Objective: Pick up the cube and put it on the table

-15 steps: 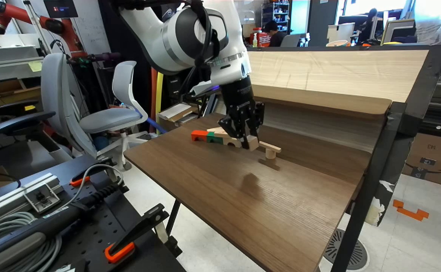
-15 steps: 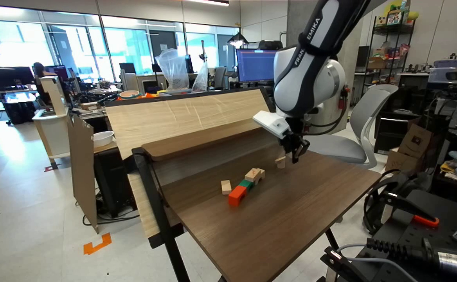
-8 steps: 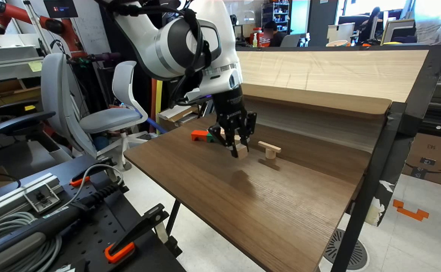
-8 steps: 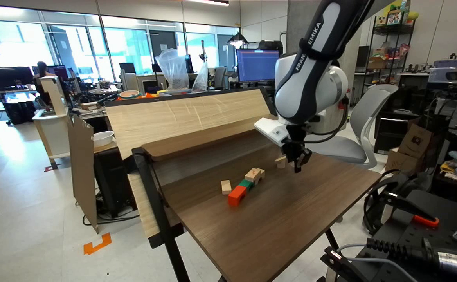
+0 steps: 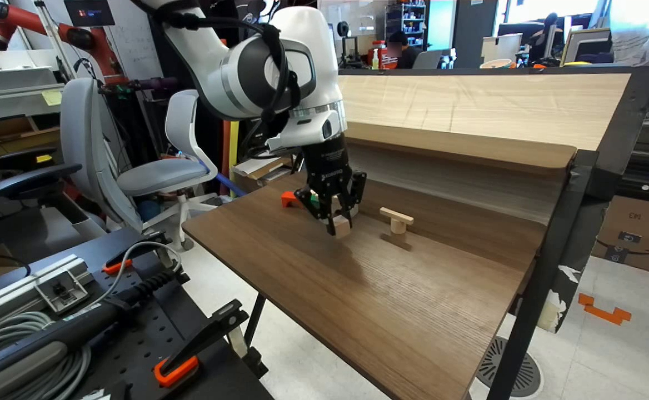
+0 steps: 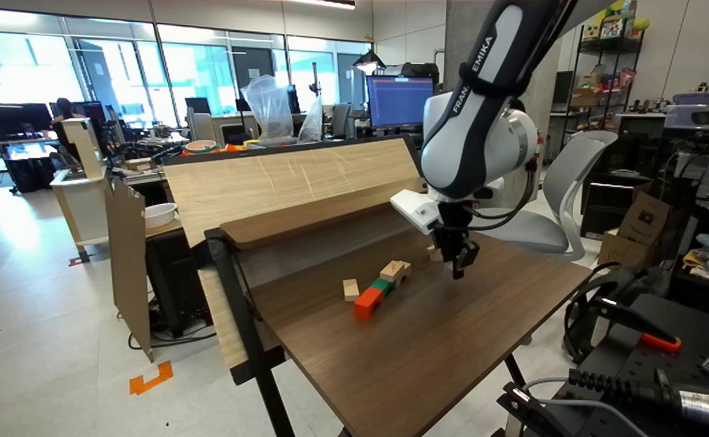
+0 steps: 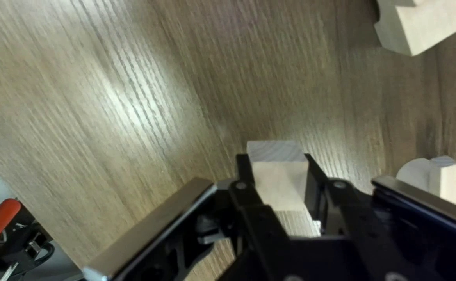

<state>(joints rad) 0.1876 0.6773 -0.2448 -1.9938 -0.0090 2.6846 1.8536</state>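
Cube (image 7: 279, 183): a small pale wooden block, clasped and held above the table (image 5: 413, 311), its shadow (image 5: 352, 264) falling on the brown wood below, apart from it.
Gripper (image 7: 278, 168): black fingers (image 7: 243, 168) narrowed onto two opposite faces of the cube, as the wrist view shows; in an exterior view the fingertips (image 6: 457, 273) largely hide the block.
Arm (image 6: 482, 130): white with black trim, reaching down over the table, the lettering "EMIKA" legible.
Row of blocks: a red block (image 6: 366, 304), a green block (image 6: 382, 285) and bare-wood blocks (image 6: 392, 271) line up on the table.
Lone block (image 6: 351, 290): pale wood, lying near the red block without touching it.
Bar and peg: a pale bar (image 5: 397, 215) rests across a round peg (image 5: 398, 226) on the table, apart from the cube.
Board (image 5: 497, 105): pale and sloping, rising behind the table above a brown shelf (image 5: 469, 145).
Workbench (image 5: 141, 333): black, beside the table, bearing a clamp (image 5: 206, 333) with an orange handle and a coiled gray cable (image 5: 24, 339).
Room: gray chairs (image 5: 160, 176) stand past the table's edge; a person (image 5: 408, 55) is at the back, and a cardboard box (image 5: 638, 228) sits on the floor.
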